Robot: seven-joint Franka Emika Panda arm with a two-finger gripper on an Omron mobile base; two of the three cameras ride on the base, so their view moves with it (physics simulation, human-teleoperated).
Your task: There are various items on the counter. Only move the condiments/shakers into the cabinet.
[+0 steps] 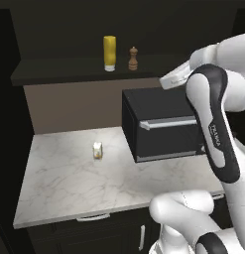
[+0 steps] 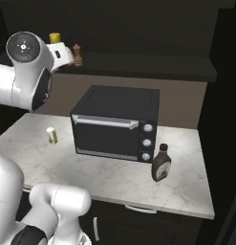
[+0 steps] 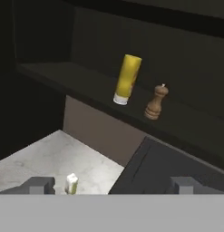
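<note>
The yellow squeeze bottle (image 1: 109, 53) (image 3: 127, 79) stands on the dark cabinet's shelf (image 1: 59, 72), white end down. The small wooden pepper shaker (image 1: 133, 58) (image 3: 157, 102) stands upright just to its right. The taller dark brown bottle (image 2: 161, 163) stands on the marbled counter (image 1: 69, 183), right of the toaster oven. A small white-and-yellow packet (image 1: 97, 150) (image 2: 52, 135) stands on the counter's left part. My gripper (image 3: 113, 186) is open and holds nothing. It hangs in front of the shelf, back from the bottle and shaker, above the oven.
A black toaster oven (image 1: 163, 126) (image 2: 114, 122) with a silver handle fills the counter's middle, below my hand. My white arm crosses the right side of the left base view. Shelf room stretches to the right of the shaker (image 2: 78, 55).
</note>
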